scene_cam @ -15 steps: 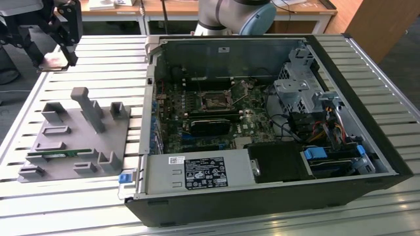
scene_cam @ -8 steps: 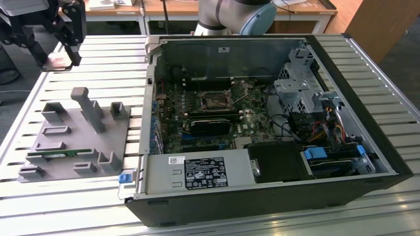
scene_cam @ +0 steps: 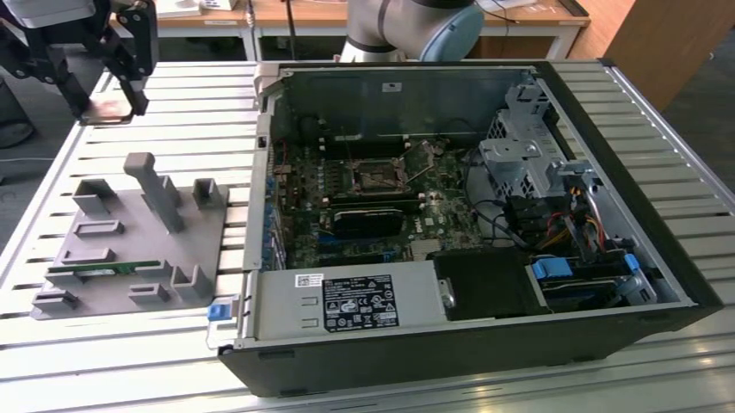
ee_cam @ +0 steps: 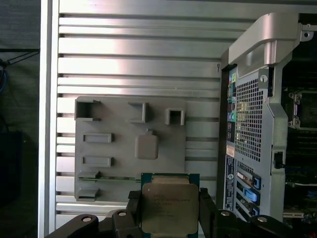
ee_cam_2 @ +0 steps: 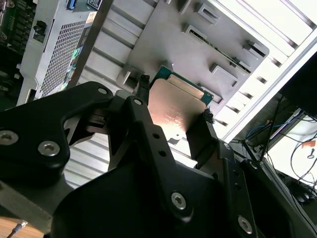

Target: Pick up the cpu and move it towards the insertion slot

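Note:
My gripper [scene_cam: 112, 105] hangs at the far corner of the table on the exterior view's left, well above the slats, shut on the cpu [scene_cam: 114, 109]. In both wrist views the cpu [ee_cam: 169, 206] [ee_cam_2: 173, 111] is a flat square chip with a shiny metal top and a green rim. It is pinched on two opposite edges by the black fingers [ee_cam: 205, 210]. The insertion slot [scene_cam: 376, 176] is a dark square socket in a silver bracket on the motherboard inside the open case, far off toward the exterior view's right.
A grey holder plate [scene_cam: 126, 249] with upright posts lies on the slatted table [scene_cam: 138, 344], with a green memory stick [scene_cam: 109, 271] in it. The open computer case [scene_cam: 460, 215] has tall walls, a drive cage and cables around the motherboard. The arm's base [scene_cam: 408, 26] stands behind the case.

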`<state>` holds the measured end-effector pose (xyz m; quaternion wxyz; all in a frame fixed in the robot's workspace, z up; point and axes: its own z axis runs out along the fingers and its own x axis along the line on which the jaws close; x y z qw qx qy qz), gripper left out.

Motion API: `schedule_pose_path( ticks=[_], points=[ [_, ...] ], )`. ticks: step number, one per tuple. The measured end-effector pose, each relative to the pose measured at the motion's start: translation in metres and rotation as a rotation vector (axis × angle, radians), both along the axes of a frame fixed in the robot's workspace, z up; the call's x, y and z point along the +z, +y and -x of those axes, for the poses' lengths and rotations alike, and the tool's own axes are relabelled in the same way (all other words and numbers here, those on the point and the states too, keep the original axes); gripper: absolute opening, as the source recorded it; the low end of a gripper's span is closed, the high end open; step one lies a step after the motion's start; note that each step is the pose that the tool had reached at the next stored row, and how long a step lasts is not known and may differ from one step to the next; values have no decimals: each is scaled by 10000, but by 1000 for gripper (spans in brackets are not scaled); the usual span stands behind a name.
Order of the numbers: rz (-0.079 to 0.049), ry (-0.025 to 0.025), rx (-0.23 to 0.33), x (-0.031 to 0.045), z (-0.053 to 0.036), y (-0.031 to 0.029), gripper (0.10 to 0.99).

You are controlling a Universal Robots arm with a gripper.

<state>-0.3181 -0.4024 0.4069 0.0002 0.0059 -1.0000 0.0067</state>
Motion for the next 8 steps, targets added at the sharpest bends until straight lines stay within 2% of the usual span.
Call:
schedule_pose_path(
  ticks=[8],
  points=[
    [0,0,0,0,-56,0,545]
  ],
)
